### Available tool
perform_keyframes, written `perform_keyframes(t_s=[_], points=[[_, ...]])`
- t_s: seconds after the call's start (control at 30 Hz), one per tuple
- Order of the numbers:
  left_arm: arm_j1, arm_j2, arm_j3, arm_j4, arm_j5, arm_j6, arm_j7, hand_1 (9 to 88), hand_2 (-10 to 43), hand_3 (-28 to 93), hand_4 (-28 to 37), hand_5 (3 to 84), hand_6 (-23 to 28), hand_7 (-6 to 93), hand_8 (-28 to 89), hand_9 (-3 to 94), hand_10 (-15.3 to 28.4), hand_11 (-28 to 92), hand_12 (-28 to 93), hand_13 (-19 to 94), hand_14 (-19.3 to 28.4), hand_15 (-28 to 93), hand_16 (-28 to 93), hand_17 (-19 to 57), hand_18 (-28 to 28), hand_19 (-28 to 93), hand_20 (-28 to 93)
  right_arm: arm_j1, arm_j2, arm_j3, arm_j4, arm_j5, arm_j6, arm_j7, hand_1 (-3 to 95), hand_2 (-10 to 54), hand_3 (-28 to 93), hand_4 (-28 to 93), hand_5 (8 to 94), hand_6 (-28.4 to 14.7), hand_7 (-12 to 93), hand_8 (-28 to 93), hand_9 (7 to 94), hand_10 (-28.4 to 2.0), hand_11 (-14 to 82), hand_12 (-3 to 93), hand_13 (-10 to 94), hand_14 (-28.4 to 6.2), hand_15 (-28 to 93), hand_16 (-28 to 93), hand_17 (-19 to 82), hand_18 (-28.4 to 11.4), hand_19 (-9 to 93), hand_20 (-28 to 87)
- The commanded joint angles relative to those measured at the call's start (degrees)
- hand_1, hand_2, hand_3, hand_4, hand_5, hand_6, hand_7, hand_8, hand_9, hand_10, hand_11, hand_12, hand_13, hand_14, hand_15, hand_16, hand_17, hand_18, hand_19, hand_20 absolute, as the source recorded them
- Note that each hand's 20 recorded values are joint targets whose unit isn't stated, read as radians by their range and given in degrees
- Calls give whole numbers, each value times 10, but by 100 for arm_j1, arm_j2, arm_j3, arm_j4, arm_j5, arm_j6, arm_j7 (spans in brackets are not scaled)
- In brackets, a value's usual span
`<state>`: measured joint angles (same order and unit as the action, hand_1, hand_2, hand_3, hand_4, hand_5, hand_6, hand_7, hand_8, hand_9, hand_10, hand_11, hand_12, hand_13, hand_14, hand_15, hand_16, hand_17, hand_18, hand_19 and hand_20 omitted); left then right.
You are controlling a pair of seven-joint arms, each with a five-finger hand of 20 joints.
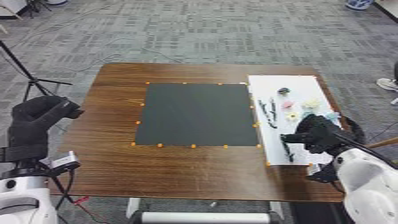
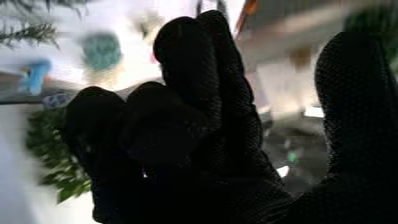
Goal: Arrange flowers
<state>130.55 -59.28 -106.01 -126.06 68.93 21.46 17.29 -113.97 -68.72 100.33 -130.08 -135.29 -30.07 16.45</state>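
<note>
We're high at the head, looking forward and down!
Wristside, we face close along the right hand [image 1: 322, 136]; both views share flowers [image 1: 311, 104].

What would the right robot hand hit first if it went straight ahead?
I can't say whether it would hit the dark stems on the white sheet, up and left of the right robot hand in the head view. Its height is hard to judge, so it might pass over them.

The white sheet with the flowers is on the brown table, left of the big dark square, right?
Not quite: the head view shows the white sheet to the right of the big dark square. It is on the brown table, with the flowers on it, just as you said.
</note>
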Motion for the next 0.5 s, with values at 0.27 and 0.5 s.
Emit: perform_keyframes(t_s=[0.27,0.5], points=[[-10,40,-39,-37,22,-218,-94,453,-64,546,-96,627,18,397,205,670,119,436,285,557,183,413,62,149,129,139,283,39,427,-624,459,-1067,173,457,319,-95,593,-123,693,-52,315,-37,811,-132,403,367,860,-46,616,420,618,-160,932,614],[-9,30,-76,-42,22,-295,-161,456,-64,544,-90,628,20,395,206,669,118,436,285,558,182,416,61,149,129,139,282,92,476,-809,726,-1129,95,696,321,-95,594,-124,693,-53,313,-36,821,-131,395,361,874,-37,589,420,625,-151,932,600]])
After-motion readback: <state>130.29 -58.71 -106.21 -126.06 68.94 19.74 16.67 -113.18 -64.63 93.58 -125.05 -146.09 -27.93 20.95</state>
